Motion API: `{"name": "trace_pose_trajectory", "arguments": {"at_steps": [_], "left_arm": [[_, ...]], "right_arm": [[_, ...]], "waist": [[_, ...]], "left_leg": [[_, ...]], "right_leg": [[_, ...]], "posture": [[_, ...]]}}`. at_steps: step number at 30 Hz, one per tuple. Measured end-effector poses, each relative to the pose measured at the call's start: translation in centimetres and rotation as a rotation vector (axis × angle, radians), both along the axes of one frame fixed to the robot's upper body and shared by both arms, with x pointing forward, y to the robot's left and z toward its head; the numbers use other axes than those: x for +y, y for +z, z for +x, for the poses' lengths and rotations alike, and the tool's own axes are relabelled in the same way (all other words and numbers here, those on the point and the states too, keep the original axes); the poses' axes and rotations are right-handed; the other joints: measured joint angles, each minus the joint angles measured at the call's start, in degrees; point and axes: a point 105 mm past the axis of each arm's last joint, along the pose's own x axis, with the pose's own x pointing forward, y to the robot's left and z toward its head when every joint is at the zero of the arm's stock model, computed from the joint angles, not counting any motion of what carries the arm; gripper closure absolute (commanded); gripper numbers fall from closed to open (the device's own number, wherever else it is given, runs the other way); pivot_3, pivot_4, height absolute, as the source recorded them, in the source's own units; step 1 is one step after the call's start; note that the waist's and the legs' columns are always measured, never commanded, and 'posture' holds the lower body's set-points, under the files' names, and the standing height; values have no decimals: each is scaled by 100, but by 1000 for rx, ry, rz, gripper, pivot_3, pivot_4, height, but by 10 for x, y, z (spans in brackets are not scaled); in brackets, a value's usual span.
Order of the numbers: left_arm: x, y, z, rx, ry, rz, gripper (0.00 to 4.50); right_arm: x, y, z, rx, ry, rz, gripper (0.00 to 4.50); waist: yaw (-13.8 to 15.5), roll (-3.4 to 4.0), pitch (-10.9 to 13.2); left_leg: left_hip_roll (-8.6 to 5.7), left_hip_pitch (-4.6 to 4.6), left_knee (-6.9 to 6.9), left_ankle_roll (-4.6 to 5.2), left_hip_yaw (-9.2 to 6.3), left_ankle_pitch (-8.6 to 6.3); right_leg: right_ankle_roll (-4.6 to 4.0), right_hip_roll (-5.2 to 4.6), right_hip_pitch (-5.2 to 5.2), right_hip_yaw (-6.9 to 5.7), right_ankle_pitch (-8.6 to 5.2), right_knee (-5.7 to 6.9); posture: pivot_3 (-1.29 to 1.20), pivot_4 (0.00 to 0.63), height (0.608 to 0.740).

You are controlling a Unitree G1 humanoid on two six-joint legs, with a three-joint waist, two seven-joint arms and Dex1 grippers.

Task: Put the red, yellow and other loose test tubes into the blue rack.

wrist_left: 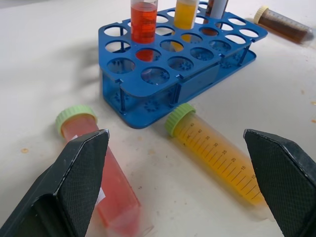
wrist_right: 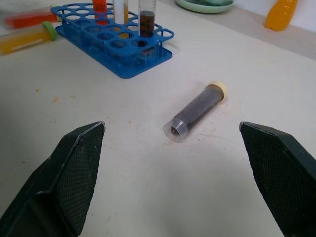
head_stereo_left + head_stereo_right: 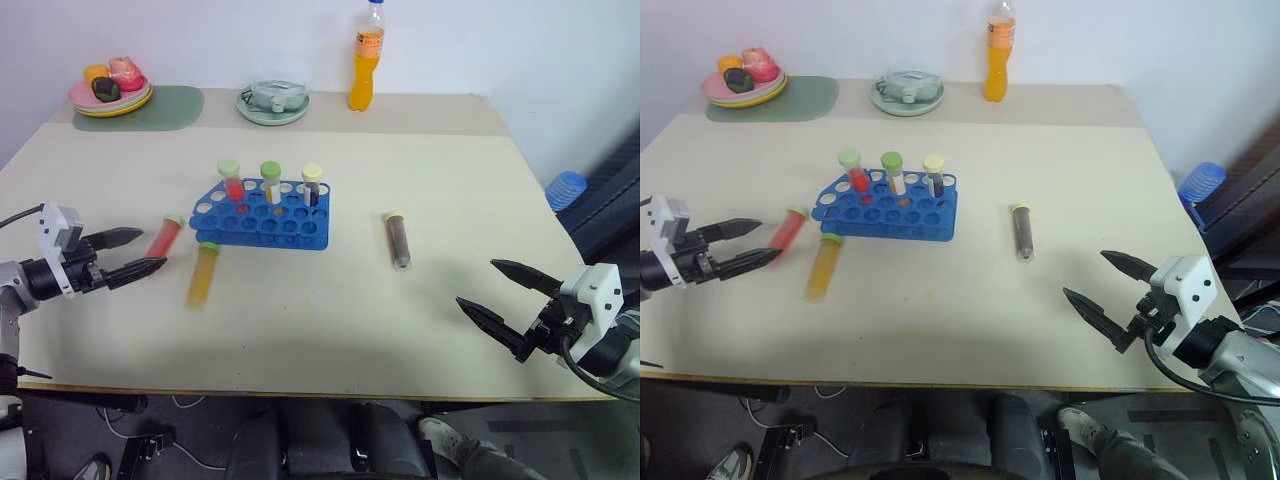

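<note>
Left pincer (image 3: 130,252) spread wide, empty; right pincer (image 3: 500,292) likewise, both near level.

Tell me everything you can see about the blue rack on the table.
The blue rack is a low, bright blue plastic stand, its top a grid of round holes, resting flat on the table. Three capped tubes stand upright in its second row from the back: red, yellow and dark. The other holes are open. A loose yellow tube lies by its front left corner, cap towards it; whether they touch is unclear. No claw touches the rack.
</note>
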Motion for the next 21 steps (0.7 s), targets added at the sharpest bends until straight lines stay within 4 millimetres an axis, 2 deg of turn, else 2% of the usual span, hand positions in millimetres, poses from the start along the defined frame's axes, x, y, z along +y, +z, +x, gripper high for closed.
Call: {"name": "trace_pose_trajectory", "arguments": {"at_steps": [13,17,21], "left_arm": [[-7,7,6,-56,-19,6,33],[-21,13,7,-97,-63,-7,33],[-46,24,7,-148,-149,-29,33]], "right_arm": [[7,6,10,-16,15,0,0],[6,5,12,-3,11,-37,0],[5,12,20,-39,-21,-56,0]], "waist": [[0,-1,0],[9,-1,-1],[-6,-2,-1]], "left_leg": [[-1,0,0,0,0,0],[-2,-1,2,1,0,0],[-1,-1,2,0,0,0]], "right_leg": [[7,0,0,0,4,2],[8,-1,0,0,4,1],[9,1,0,0,5,3]], "posture": [[0,150,740],[0,150,740],[0,150,740]]}}
